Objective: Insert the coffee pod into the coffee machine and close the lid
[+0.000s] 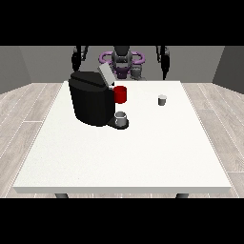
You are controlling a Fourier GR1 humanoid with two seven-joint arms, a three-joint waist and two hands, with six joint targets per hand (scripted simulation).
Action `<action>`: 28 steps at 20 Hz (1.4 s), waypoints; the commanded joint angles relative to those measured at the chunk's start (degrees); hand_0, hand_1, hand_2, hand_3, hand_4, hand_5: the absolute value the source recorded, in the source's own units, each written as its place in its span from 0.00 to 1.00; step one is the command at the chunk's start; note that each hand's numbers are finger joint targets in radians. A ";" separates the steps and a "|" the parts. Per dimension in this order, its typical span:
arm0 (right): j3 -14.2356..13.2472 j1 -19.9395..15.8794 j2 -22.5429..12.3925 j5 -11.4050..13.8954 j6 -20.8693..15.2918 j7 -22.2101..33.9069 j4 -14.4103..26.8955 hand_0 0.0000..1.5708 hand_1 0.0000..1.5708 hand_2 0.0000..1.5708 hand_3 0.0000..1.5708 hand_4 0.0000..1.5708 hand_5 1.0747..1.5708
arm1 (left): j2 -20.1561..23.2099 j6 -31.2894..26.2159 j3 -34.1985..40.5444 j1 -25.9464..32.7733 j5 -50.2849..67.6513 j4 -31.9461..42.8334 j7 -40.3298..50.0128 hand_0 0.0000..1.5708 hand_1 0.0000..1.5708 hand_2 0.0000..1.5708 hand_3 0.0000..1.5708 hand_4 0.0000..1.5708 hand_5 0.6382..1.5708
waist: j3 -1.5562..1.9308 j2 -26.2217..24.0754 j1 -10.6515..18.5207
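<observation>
Nothing is judged done yet. The pod (162, 99) stands on the surface (124, 152), well apart from the machine (90, 97), whose lid (106, 75) is raised. Both hands (76, 59) (165, 59) hang back near the robot, holding nothing; their finger positions cannot be told. Picking, inserting and closing remain.

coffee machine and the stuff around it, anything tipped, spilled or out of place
Nothing stands out. The coffee machine stands upright with its lid raised, a cup sits on its tray, and the coffee pod stands upright, apart on the table.
</observation>
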 commanded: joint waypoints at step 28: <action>-2.30 -4.26 5.49 -0.96 -5.85 -3.97 2.91 0.00 0.00 0.00 0.00 0.18 1.00 | 11.94 -10.98 8.33 -13.89 -3.88 14.73 -1.12 0.00 0.00 0.00 0.00 0.00 1.00 | -0.16 2.73 -3.68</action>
